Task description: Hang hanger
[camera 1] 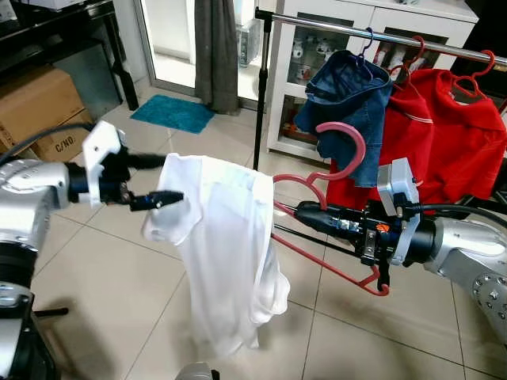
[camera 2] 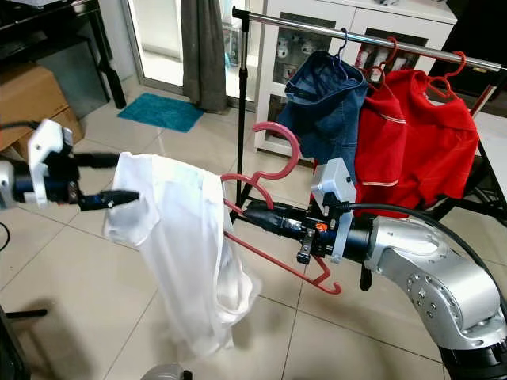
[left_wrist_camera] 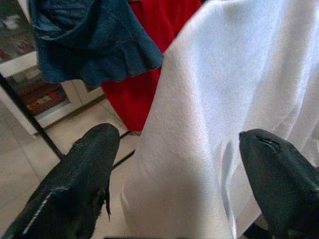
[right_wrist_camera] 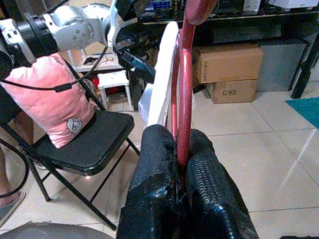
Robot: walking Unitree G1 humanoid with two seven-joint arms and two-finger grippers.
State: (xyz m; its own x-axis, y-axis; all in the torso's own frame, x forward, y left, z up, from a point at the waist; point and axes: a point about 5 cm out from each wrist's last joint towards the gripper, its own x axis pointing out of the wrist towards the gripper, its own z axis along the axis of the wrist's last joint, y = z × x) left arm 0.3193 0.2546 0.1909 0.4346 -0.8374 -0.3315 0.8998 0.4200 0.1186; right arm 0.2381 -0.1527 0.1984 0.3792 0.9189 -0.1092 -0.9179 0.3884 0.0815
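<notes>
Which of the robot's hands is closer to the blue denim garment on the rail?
Right. The right hand clamps the red hanger just below the denim garment; the left hand is farther, open at the white shirt.

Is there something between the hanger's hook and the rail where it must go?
Nothing visible blocks the hook from the rail. The bare stretch lies left of the denim garment. The right gripper holds the hanger.

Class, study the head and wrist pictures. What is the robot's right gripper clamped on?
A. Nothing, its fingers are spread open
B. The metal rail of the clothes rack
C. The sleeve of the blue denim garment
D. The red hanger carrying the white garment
D: in the right wrist view the right gripper has its fingers closed on the red hanger, which carries the white garment.
</notes>
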